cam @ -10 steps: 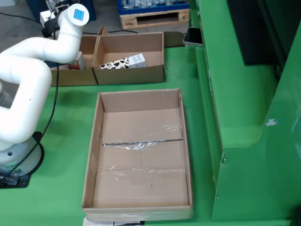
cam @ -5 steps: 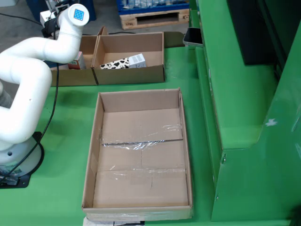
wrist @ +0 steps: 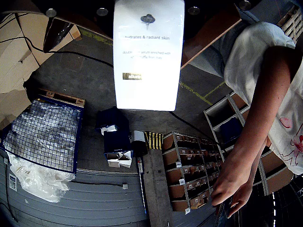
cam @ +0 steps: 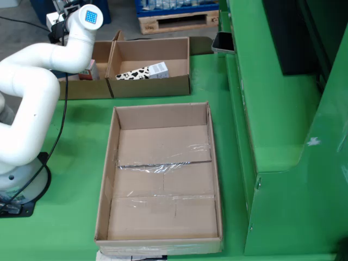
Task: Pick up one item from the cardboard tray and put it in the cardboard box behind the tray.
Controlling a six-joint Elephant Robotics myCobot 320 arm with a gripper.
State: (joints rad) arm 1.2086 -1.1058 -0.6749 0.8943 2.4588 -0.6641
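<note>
Gripper-wise, the fixed view shows no jaws at all, since the white jointed robot arm (cam: 32, 81) bends away toward the upper left of the frame and its tip is hidden behind its own elbow; the riding view shows a white rectangular carton with printed skincare text (wrist: 148, 54) filling the top centre, pressed up against the tool, so I judge the gripper has hold of it, though whether by suction or by fingers I cannot tell; the camera faces off toward the warehouse floor and shelving, which suggests the wrist is turned over for carrying. Largest in the fixed view, the long shallow brown cardboard tray (cam: 106, 179) lies in the centre, nothing showing on its taped floor; behind it, at upper centre, the open brown cardboard box (cam: 182, 57) already keeps a cow-patterned black-and-white carton (cam: 142, 72), laid flat; a second brown box (cam: 100, 54) adjoins it at the left, partly masked by the arm. At the right edge of the riding view a person's bare forearm and hand (wrist: 234, 179) reaches downward.
</note>
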